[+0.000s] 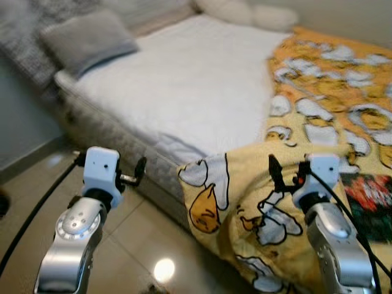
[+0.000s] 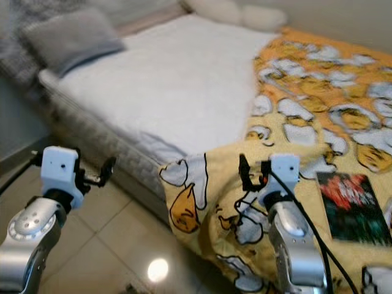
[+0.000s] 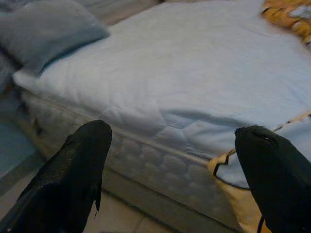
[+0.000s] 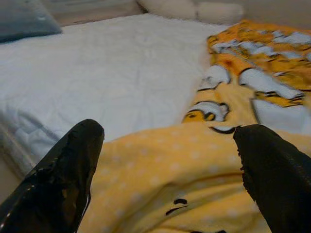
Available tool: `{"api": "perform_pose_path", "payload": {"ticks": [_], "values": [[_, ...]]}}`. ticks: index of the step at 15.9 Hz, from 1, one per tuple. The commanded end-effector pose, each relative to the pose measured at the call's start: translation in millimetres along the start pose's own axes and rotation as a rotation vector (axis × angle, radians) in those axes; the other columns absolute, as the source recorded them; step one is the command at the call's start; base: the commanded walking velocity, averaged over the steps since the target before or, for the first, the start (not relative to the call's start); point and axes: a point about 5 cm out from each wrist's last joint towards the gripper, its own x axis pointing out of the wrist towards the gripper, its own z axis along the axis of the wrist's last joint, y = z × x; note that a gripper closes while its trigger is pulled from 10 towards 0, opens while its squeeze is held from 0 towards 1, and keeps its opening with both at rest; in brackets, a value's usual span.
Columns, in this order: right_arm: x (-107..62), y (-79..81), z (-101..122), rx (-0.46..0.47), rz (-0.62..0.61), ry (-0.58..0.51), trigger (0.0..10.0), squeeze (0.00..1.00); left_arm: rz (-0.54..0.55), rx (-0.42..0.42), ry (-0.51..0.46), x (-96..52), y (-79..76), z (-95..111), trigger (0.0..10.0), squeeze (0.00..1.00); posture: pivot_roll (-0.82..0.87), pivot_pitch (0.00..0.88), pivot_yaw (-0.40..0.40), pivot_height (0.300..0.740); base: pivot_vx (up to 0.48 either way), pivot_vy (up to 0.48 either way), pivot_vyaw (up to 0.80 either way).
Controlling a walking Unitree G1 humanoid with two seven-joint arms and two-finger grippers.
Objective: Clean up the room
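At the near corner of the bed, a yellow cartoon-print blanket covers the right half of the white mattress pad, and its bunched corner hangs over the near edge toward the tiled floor. A grey pillow lies at the far left corner; white pillows sit along the far edge. A dark book or picture rests on the blanket by the right side.

Right gripper hovers just above the drooping blanket corner, jaws spread wide and empty. Left gripper is open too, facing the mattress side, apart from the blanket.

The main risk: closing on only a thin fold, so the fabric slips out when pulled. Tugging the blanket could also slide the book off the bed, and the hanging corner might drag on the floor or catch on the arm.
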Motion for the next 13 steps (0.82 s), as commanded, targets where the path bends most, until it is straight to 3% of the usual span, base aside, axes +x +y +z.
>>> {"api": "perform_pose_path", "payload": {"ticks": [1,13], "values": [[-0.8,-2.6,0.6,0.003,-0.013,-0.004,10.0,1.0,-0.008,0.008,0.003,0.5,0.1,-0.1,10.0,1.0,-0.12,0.015,-0.008,0.74,0.0,-0.382,0.0],[-2.5,-1.5,-4.8,-0.002,0.003,0.017,10.0,1.0,-0.026,0.016,-0.003,1.4,-2.4,-0.6,10.0,1.0,-0.12,0.007,-0.014,0.74,0.0,-0.381,0.0]]}}
